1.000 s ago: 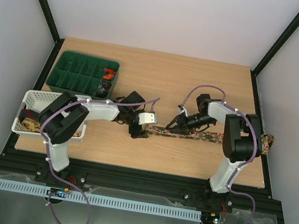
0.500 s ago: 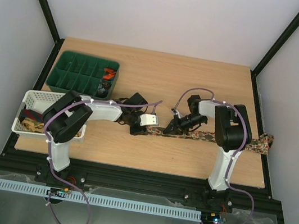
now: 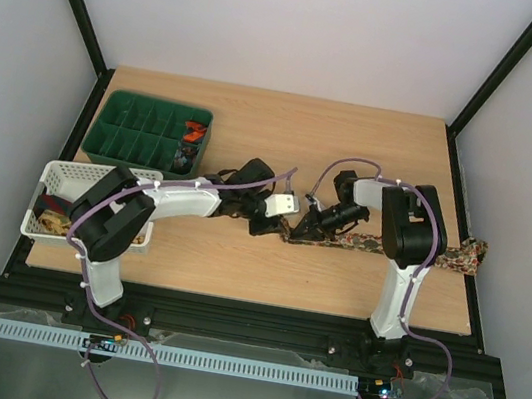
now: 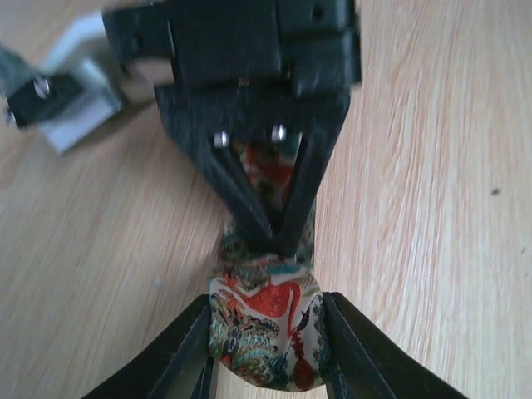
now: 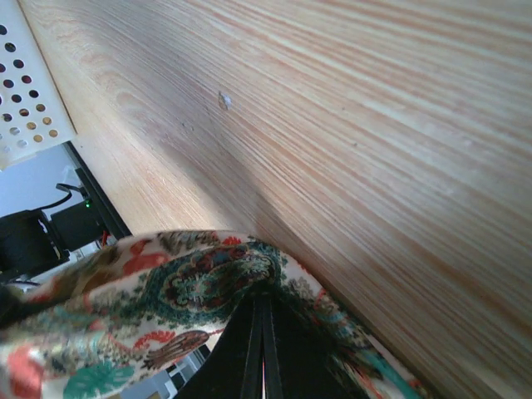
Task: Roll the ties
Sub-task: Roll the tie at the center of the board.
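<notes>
A floral-patterned tie (image 3: 380, 245) lies as a long strip across the right half of the table, its far end hanging over the right edge. My left gripper (image 3: 281, 223) and right gripper (image 3: 294, 230) meet tip to tip at its left end. In the left wrist view the folded tie end (image 4: 264, 328) bulges between my left gripper (image 4: 268, 309), whose jaws press on both its sides. The right gripper (image 4: 274, 234) pinches the fabric just beyond. In the right wrist view my right gripper (image 5: 262, 306) is shut on the tie (image 5: 166, 278), which wraps over its tips.
A green compartment tray (image 3: 120, 131) stands at the back left, holding an orange-red coil (image 3: 194, 131) and a dark coil (image 3: 184, 156). A white perforated basket (image 3: 58, 172) at the left edge holds a gold-patterned tie (image 3: 52, 222).
My left gripper has moved right to the tie's end and closed on it. My right gripper has shifted left and pinched shut on the fabric.
</notes>
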`<state>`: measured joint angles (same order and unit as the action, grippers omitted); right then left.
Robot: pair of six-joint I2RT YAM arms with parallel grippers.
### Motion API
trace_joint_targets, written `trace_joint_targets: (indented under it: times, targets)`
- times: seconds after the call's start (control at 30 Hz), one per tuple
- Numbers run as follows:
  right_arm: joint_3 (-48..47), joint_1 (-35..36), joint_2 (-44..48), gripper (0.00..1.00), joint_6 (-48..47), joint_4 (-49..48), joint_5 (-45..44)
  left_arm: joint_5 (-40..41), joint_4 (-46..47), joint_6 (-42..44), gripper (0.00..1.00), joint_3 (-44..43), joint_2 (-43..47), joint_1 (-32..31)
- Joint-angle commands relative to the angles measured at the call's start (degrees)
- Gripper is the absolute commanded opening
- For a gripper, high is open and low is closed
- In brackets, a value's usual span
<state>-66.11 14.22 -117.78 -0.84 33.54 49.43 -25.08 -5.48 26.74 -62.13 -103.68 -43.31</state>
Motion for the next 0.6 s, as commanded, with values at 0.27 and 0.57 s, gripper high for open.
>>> trace_joint_targets:
  times: [0.27, 0.57]
  targets:
    - [-1.44, 0.91, -1.6, 0.07, 0.28, 2.2, 0.99, -3.23, 7.21, -8.4, 0.34, -5.03, -6.18, -1.69]
    - [-1.65, -2.42, 3.17, 0.25, -7.96, 11.6, -0.55, -1.98, 6.71, -5.73, 0.34, -1.12, -3.28, -1.51]
